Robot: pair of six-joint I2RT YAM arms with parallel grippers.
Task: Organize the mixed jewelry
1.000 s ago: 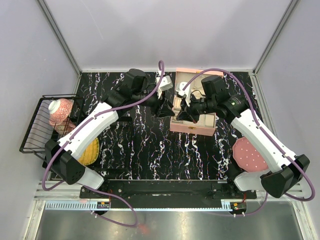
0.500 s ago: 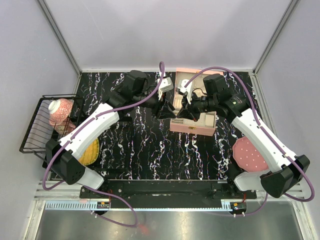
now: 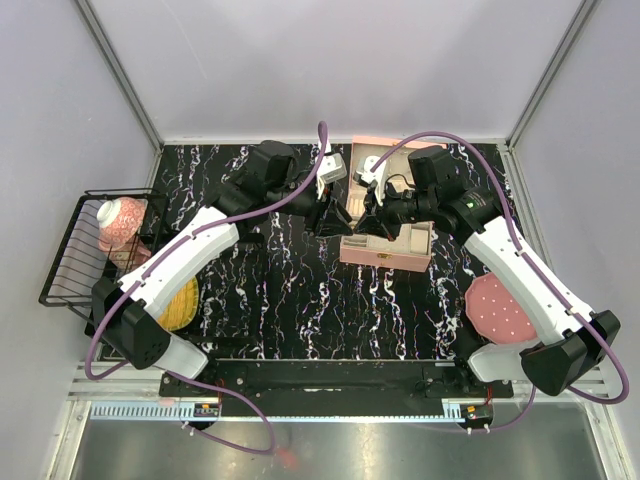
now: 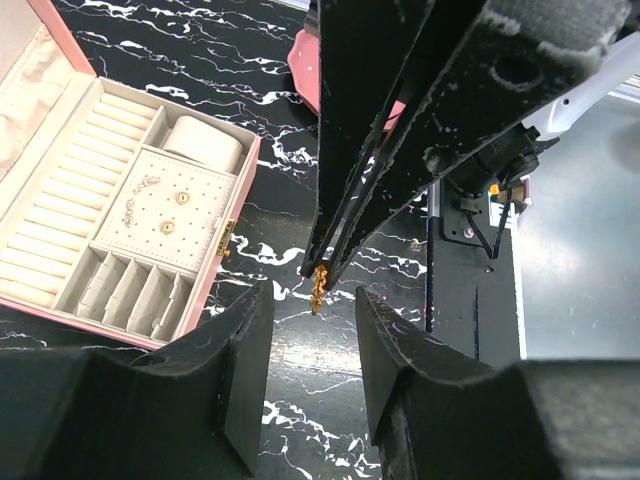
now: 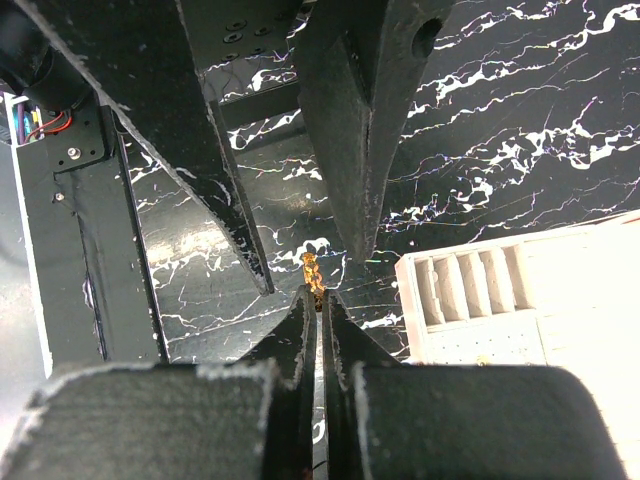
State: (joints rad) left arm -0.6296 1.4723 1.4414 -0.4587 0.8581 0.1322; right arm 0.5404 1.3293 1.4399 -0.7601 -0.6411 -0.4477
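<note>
Both pairs of fingers meet beside the left wall of the pink box (image 3: 385, 257), but in the top view they melt into one dark mass and the tips cannot be separated there. The wrist views are clearer.

The right fingers (image 5: 295, 335) are pressed fully together, with no gap, and they pinch a small gold-orange piece (image 5: 312, 272) at the very tips. Part of this piece sticks out beyond the tips and the rest is hidden between them, so I cannot tell if it is a ring seen from the edge or a short bit of chain. The left fingers (image 4: 245, 350) stand apart, one on each side of the piece, and neither one touches it as far as the views show; they hold nothing. The piece hangs over the black marbled counter (image 3: 290, 300), just beside the box and not over its compartments.

The box is open, and both wrist views cut it off at the frame edge. On its dotted pad sit two gold dots (image 4: 182, 198), too small to name. At the left, a wire basket (image 3: 65, 275) holds a pink and white object (image 3: 120, 220), partly behind the left arm. The right arm crosses the edge of a round pink dotted disc (image 3: 497, 310).
</note>
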